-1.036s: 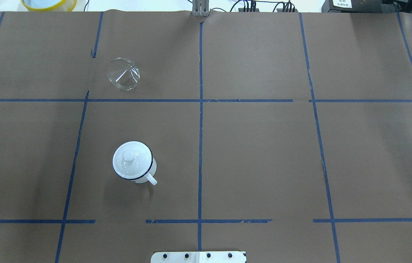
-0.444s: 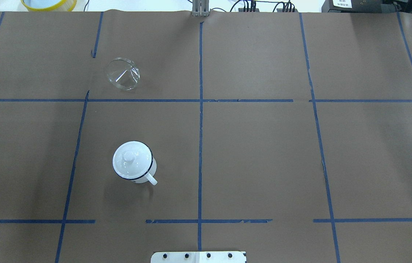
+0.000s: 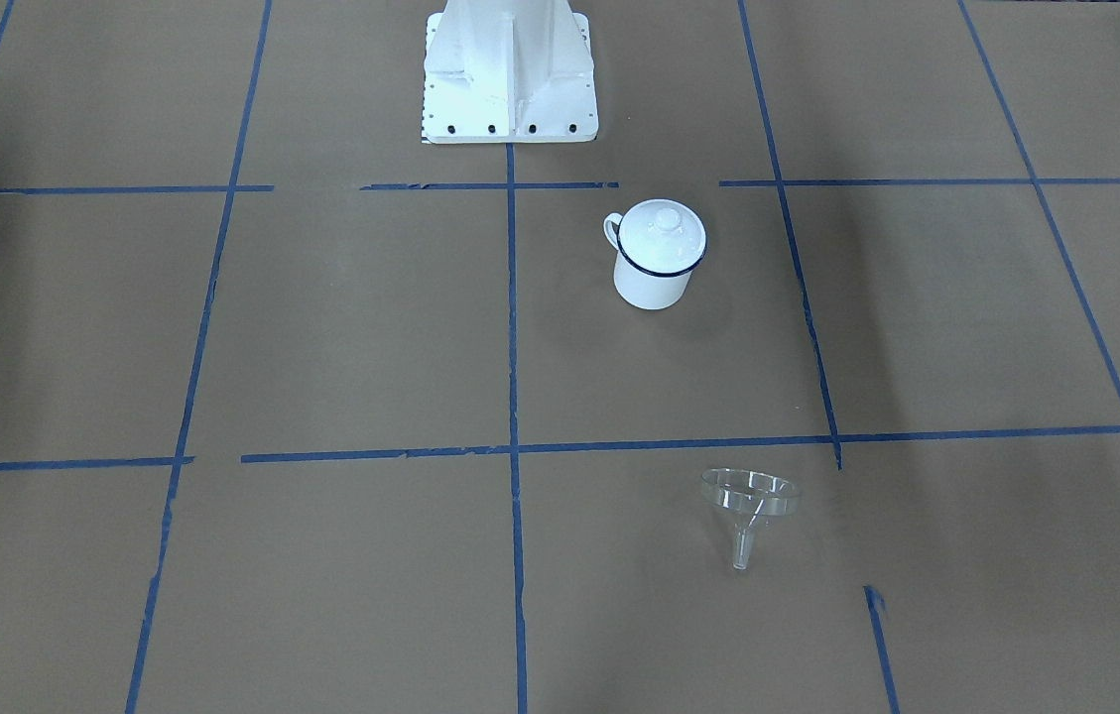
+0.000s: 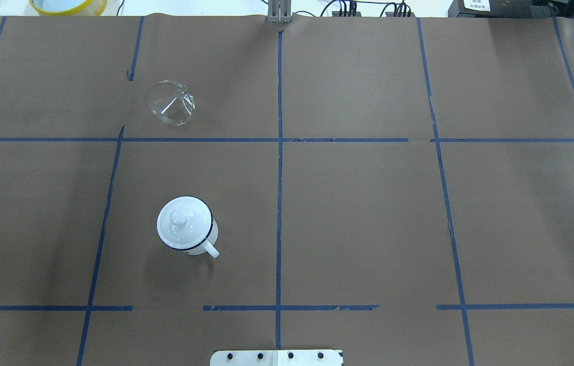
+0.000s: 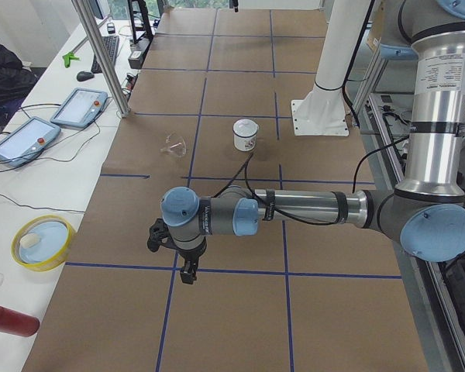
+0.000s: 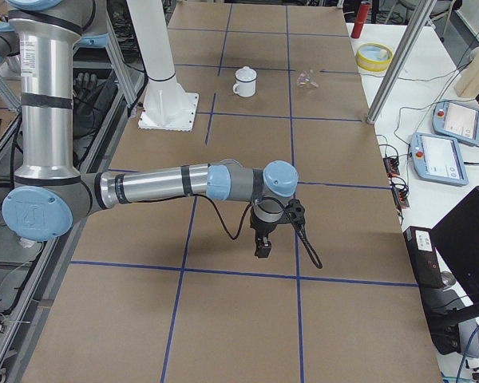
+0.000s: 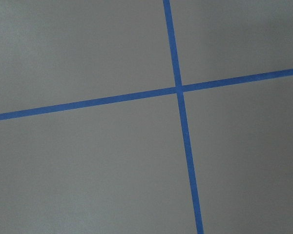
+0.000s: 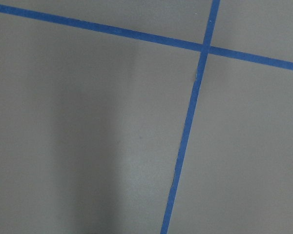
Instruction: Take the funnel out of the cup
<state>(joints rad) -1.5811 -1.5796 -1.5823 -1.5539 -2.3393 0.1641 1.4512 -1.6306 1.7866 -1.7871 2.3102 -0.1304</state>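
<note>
The clear funnel (image 4: 172, 103) lies tilted on the brown paper, well apart from the cup, its spout (image 3: 743, 547) resting on the table. The cup (image 3: 652, 283) is a white mug with a dark blue rim, standing upright with a white knobbed lid (image 4: 184, 223) on top. Both show small in the exterior left view, funnel (image 5: 173, 145) and cup (image 5: 245, 134). My left gripper (image 5: 184, 267) hangs over bare paper far from both; only a side view shows it, so I cannot tell its state. My right gripper (image 6: 262, 249) is likewise far away, state unclear.
The white robot base (image 3: 508, 79) stands behind the cup. A yellow-rimmed bowl (image 5: 43, 242) and a red can (image 5: 12, 319) sit off the paper's edge. Two tablets (image 5: 77, 106) and a metal post (image 5: 101, 54) line the operators' side. Blue tape (image 7: 178, 90) grids the table.
</note>
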